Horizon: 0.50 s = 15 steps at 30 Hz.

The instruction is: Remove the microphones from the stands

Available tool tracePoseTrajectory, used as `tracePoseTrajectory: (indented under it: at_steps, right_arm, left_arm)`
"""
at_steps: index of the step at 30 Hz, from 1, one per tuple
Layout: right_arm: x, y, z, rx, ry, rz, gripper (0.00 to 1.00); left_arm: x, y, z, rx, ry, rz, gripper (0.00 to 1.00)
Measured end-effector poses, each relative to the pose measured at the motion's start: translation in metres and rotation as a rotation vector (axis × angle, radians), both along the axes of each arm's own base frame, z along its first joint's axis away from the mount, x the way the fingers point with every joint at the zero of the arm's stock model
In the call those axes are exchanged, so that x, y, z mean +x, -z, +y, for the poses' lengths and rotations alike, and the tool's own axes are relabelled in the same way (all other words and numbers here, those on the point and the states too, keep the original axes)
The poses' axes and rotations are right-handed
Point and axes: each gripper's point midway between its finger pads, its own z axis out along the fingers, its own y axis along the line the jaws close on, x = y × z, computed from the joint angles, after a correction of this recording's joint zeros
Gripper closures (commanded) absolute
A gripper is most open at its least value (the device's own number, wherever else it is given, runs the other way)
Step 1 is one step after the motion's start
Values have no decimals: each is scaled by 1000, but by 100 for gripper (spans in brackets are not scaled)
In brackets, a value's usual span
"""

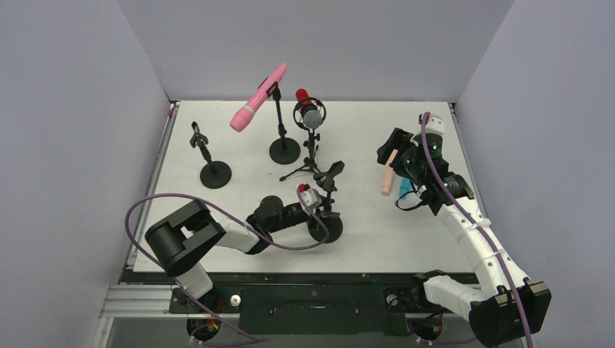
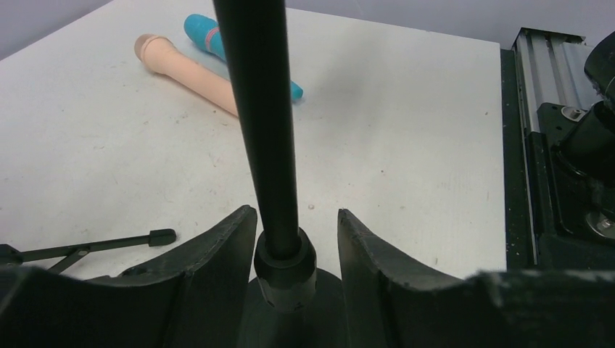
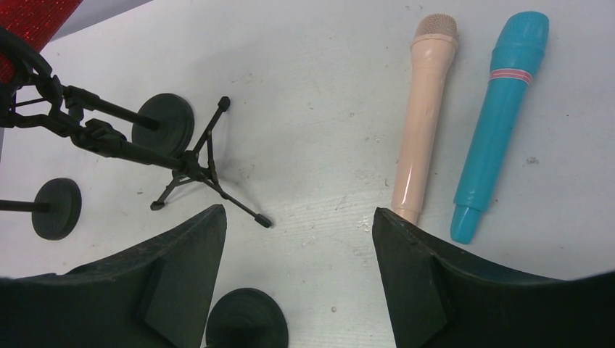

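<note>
A glossy pink handheld microphone (image 1: pixel 259 96) sits at 11 o'clock on the white worktop (image 1: pixel 406 239). It is tilted in the clip of a black round-based stand (image 1: pixel 284 150), with its thicker end low toward 8 o'clock and its slim tail high. Just beside it, at 12 o'clock, a red-and-grey microphone (image 1: pixel 307 109) hangs in a ring mount on a black tripod (image 1: pixel 310 168).

Near the worktop's middle, the left claw (image 2: pixel 294 225) straddles the pole of a bare black stand (image 2: pixel 261 109). Its jaws are narrowly parted, one on each side of the collar, with a sliver of gap at 3 o'clock. The right claw (image 3: pixel 297 217) hovers at 3 o'clock with its jaws wide and holding nothing. Below it a peach microphone (image 3: pixel 424 123) and a teal microphone (image 3: pixel 500 123) lie side by side on the worktop.
</note>
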Motion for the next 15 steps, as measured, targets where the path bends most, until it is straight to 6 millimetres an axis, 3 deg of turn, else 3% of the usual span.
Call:
tracePoseTrajectory:
  at_steps: [5,6,15]
  right_arm:
    - [0,2,0,-3,-1,5,31]
    - [-1,4,0,-5,-1,7,31]
    - [-8,15,11,36,-83,43,29]
  left_arm:
    - [3,2,2,8,-3,2,89]
    - [3,1,2,10,1,-1,98]
    - [1,-2,8,49,7,37,100]
